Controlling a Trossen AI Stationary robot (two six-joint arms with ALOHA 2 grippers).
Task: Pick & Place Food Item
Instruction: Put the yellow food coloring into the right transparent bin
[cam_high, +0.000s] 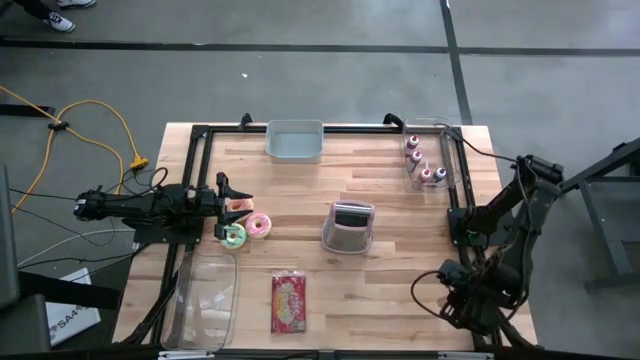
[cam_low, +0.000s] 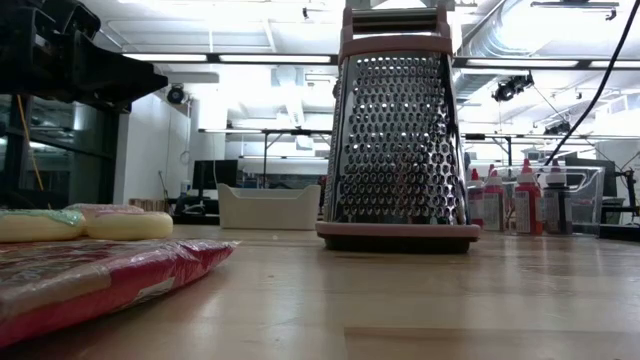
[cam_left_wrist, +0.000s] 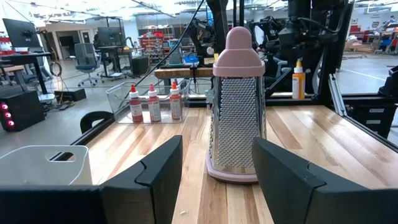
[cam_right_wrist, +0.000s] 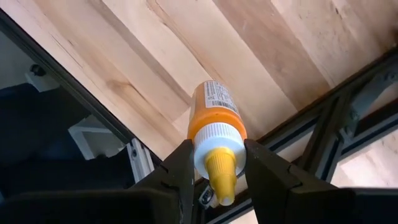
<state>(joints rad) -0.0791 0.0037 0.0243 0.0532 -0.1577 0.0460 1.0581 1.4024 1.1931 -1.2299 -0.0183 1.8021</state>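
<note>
Left gripper (cam_high: 236, 195) at the table's left edge, fingers (cam_left_wrist: 158, 171) part open, nothing between them. Just below its tips lie the doughnuts on the wood: a green-iced doughnut (cam_high: 234, 235) and a pink-iced doughnut (cam_high: 259, 225), touching each other. A third, pale pink piece sits under the gripper tips, partly hidden (cannot tell what it is). From the low view the doughnuts (cam_low: 85, 222) show flat on the table, far left.

Right gripper (cam_right_wrist: 214, 180) well above the table's right front corner, fingers clamped on an orange bottle (cam_right_wrist: 214, 118), gripping it at the white cap, yellow nozzle pointing toward the camera. The bottle is held off the wood, near the black frame rail.

Grater (cam_high: 348, 226), pink-trimmed, stands upright near the table's middle, right of the doughnuts. The left wrist view looks straight at it between the open fingers.

Red snack packet (cam_high: 288, 302) lies flat near the front edge. Clear tray (cam_high: 200, 300) at the front left corner. Grey bin (cam_high: 295, 140) at the far edge, middle. Clear box (cam_high: 432, 160) at the far right holds four red-capped bottles (cam_high: 426, 174).
</note>
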